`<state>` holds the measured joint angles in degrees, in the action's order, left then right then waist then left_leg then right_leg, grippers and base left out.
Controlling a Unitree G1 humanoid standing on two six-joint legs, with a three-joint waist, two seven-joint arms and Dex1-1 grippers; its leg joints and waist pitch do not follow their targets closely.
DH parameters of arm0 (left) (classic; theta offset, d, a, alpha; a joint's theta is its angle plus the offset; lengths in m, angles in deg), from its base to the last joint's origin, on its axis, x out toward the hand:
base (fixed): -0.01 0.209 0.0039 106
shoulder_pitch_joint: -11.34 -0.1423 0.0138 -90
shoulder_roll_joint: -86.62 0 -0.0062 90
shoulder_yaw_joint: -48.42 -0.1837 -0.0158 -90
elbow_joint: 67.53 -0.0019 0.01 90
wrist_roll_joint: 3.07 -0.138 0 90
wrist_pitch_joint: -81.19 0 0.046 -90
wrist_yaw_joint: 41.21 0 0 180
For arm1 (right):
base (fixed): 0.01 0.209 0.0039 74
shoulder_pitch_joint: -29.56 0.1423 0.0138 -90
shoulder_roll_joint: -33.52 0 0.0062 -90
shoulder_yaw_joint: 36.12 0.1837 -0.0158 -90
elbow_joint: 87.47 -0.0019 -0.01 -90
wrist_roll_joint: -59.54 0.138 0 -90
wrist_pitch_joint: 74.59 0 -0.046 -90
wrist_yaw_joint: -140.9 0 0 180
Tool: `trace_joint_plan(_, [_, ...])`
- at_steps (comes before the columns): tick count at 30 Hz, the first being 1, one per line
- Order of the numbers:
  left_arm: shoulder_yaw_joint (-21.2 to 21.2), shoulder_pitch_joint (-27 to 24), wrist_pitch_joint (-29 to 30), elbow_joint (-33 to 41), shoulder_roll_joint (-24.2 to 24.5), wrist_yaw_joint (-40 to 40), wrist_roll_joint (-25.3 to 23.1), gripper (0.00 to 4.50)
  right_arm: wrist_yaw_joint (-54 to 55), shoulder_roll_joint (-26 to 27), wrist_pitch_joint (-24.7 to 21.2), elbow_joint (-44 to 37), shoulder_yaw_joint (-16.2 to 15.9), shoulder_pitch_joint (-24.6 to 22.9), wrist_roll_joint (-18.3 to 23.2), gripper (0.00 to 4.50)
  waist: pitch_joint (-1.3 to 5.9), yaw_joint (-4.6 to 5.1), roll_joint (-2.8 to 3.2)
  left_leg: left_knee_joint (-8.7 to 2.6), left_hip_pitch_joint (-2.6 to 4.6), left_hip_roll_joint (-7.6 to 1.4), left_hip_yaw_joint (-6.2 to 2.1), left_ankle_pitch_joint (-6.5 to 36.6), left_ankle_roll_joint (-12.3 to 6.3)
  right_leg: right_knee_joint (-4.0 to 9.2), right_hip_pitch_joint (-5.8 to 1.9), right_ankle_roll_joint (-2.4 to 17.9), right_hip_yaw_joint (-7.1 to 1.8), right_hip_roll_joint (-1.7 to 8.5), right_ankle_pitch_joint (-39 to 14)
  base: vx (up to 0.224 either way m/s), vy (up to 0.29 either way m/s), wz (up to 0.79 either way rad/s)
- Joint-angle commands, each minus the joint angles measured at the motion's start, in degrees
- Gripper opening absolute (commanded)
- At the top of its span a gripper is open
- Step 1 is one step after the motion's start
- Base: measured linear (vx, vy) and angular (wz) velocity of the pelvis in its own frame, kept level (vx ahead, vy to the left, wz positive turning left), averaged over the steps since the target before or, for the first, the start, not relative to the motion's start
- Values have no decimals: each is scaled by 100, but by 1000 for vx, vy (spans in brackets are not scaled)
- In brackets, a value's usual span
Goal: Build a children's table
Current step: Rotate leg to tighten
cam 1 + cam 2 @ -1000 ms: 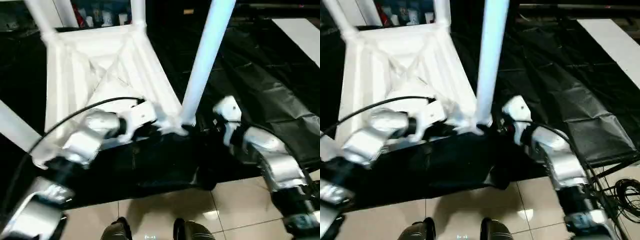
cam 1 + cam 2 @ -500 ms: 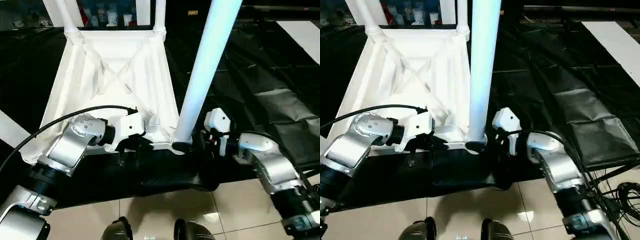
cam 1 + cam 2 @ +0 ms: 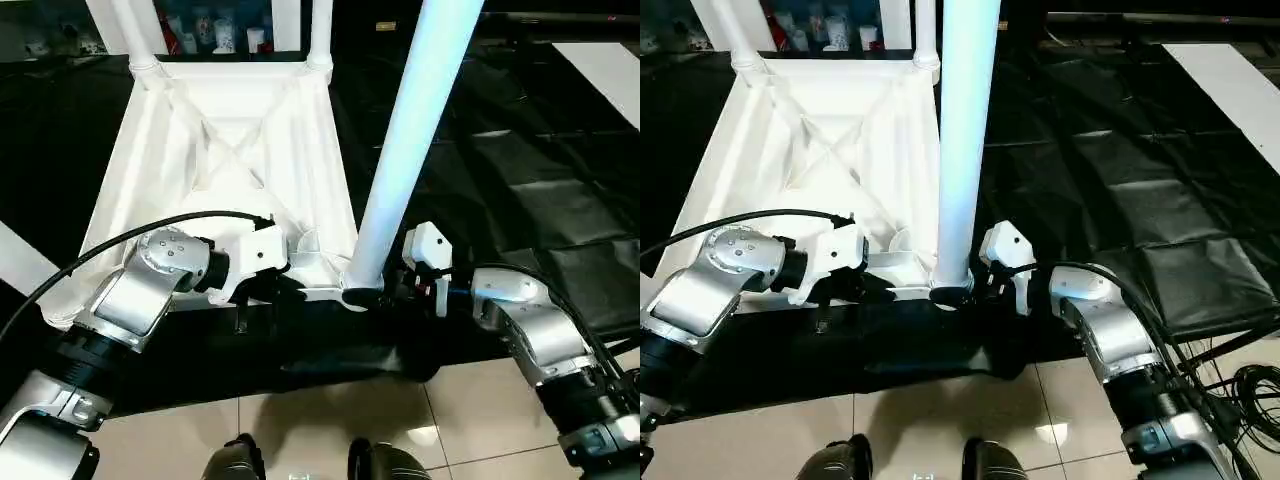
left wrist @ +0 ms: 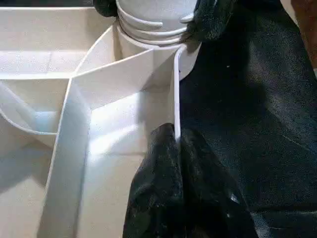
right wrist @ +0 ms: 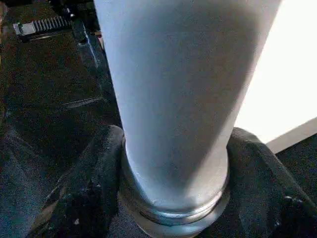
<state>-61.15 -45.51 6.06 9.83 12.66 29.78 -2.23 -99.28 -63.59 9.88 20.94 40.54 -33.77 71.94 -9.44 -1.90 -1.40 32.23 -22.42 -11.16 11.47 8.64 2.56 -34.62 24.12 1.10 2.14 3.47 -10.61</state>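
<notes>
Right wrist view: right tool (image 5: 173, 188) clamps leg (image 5: 183, 89); left tool (image 4: 173, 163) pinches tabletop (image 4: 99, 129) rim.

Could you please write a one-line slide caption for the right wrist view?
Right end effector closes its black fingers around the base of a white table leg standing in the corner socket.

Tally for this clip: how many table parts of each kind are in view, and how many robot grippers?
Tabletop: 1
Legs: 4
Grippers: 2 (left gripper, right gripper)
Total: 7
</notes>
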Motion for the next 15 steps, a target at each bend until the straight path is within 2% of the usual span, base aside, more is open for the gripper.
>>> trace_joint_plan(1, [-203,-97,21,43,-14,216,35,0,-25,9,75,66,10,24,-95,270,488,-4,-13,-252,142,-202,-63,434,-617,241,-339,1664,-274,391,32,0,0,0])
trace_joint_plan(6, [-203,-87,53,16,-50,193,47,0,-15,65,51,52,30,-27,-40,267,487,-5,-11,-247,137,-199,-68,506,-587,246,-330,1646,-274,392,-91,0,0,0])
trace_joint_plan(8, [-144,-34,137,-111,-212,-54,16,0,307,225,-199,79,200,-65,99,267,491,-7,-5,-247,137,-196,-68,571,-548,259,-332,1645,-274,393,-192,0,0,0])
trace_joint_plan(9, [-144,-33,137,-111,-213,-55,16,0,309,226,-200,80,201,-65,99,267,482,-9,-3,-251,137,-198,-70,629,-506,269,-326,1642,-275,397,-294,0,0,0])
trace_joint_plan(10, [-108,43,213,-269,-371,-274,-21,0,708,368,-242,220,324,-61,67,267,486,-7,25,-254,139,-198,-75,674,-472,274,-328,1636,-274,398,-366,0,0,0])
trace_joint_plan(11, [-108,43,213,-269,-371,-274,-21,0,708,368,-242,220,324,-61,67,267,468,2,13,-261,152,-200,-69,820,-398,314,-304,1612,-276,404,-587,0,0,0])
trace_joint_plan(12, [-108,43,213,-269,-371,-274,-21,0,708,368,-242,220,324,-61,67,266,465,4,3,-265,143,-191,-79,884,-349,329,-321,1573,-271,408,-736,0,0,0])
trace_joint_plan(13, [-96,153,272,-495,-568,-539,-96,0,1237,563,-272,374,477,-60,16,266,475,10,9,-275,140,-192,-90,927,-270,338,-335,1499,-272,419,-944,0,0,0])
trace_joint_plan(14, [-46,311,331,-807,-878,-928,-152,0,1911,843,-264,505,648,-61,-66,266,461,15,2,-280,149,-184,-86,1009,-199,371,-316,1428,-276,414,-1140,0,0,0])
trace_joint_plan(15, [-45,314,332,-813,-883,-935,-153,0,1924,848,-264,507,651,-61,-68,266,466,24,34,-274,137,-174,-82,1027,-182,366,-294,1407,-281,413,-1173,0,0,0])
